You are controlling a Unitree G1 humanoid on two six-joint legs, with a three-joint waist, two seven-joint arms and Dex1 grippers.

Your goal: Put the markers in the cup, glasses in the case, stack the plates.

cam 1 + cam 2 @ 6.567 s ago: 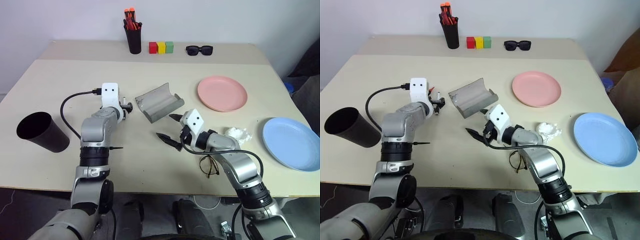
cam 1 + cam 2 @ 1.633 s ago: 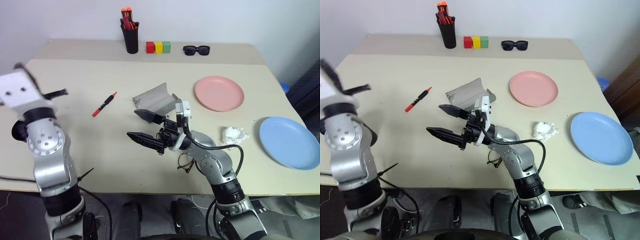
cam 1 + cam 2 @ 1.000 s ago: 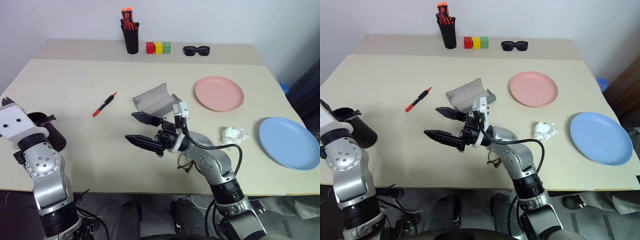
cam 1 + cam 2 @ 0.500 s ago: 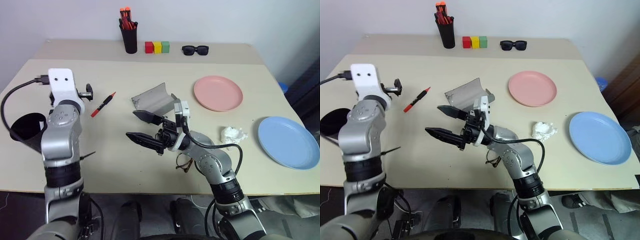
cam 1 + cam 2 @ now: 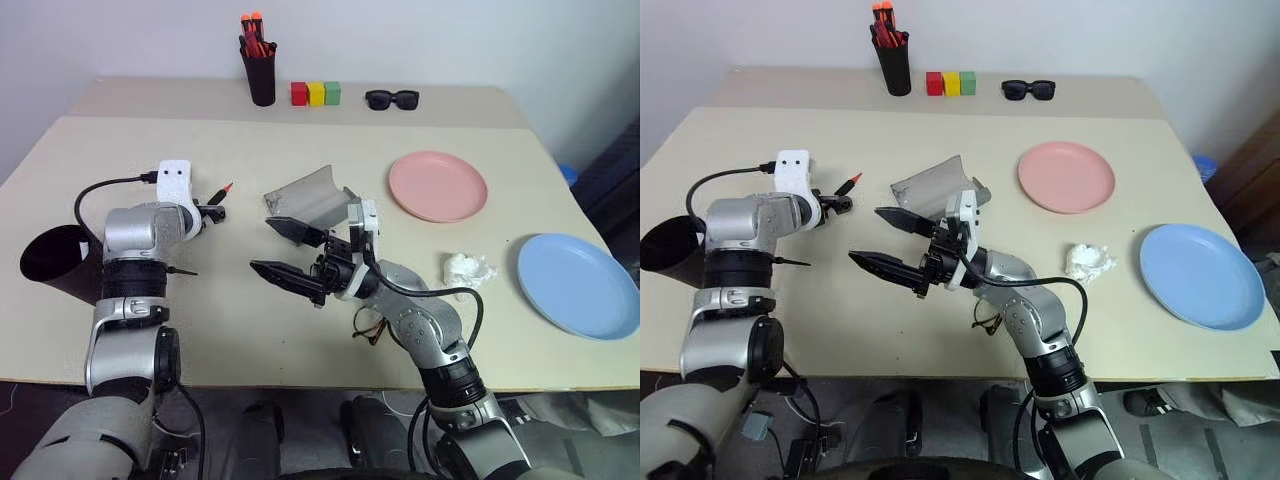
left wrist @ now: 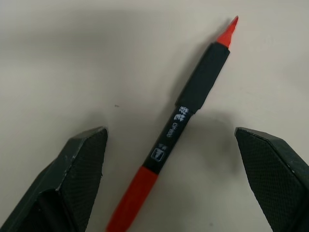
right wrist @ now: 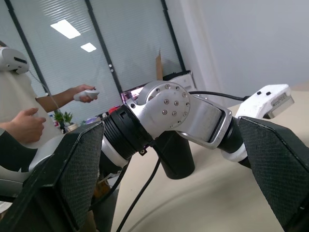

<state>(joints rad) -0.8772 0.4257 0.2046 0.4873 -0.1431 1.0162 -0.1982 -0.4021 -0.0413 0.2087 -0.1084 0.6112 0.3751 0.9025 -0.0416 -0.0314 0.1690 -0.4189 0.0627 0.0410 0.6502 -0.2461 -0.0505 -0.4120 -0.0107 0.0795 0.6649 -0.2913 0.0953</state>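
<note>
1. Black-bodied with a red tip, one of the markers (image 6: 193, 104) lies flat on the beige worktop (image 5: 300, 160), between the spread fingers of the left hand (image 5: 207, 213), untouched, so a grasp looks to be next.
2. Matte black, the cup (image 5: 50, 262) leans at the worktop's left edge, near that arm, a short carry away.
3. Grey, the case (image 5: 310, 196) sits open mid-worktop.
4. Fingers wide apart and empty, the right hand (image 5: 285, 253) hovers just in front of the case, seemingly waiting.

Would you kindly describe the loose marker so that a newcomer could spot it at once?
On the table's left half, the marker lies flat between the open left gripper's fingers. It is black with a red tip, unlike the orange-capped bunch standing in the holder.
</note>
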